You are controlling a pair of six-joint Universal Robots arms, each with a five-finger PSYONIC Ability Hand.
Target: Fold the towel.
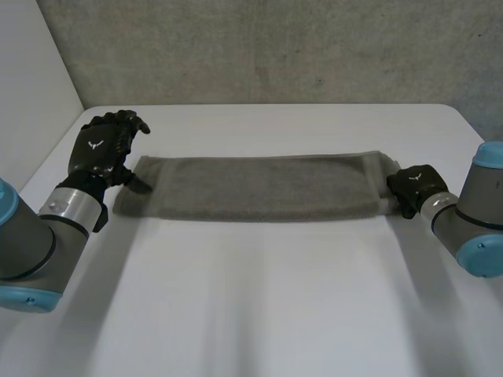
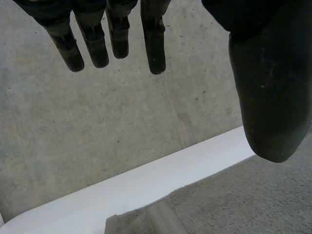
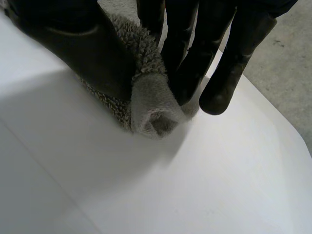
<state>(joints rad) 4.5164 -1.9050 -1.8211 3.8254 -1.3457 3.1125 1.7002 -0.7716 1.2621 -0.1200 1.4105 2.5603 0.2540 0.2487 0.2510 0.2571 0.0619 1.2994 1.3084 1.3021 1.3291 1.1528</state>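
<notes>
We noted the grey towel (image 1: 259, 188) lying folded as a long band across the white worktop (image 1: 259, 298). Left hand (image 1: 100, 149) stood at the towel's left end, fingers straight and spread, holding nothing, thumb above the cloth. Right hand (image 1: 413, 187) sat at the right end, fingers and thumb pinched round a bunched corner of the towel.
</notes>
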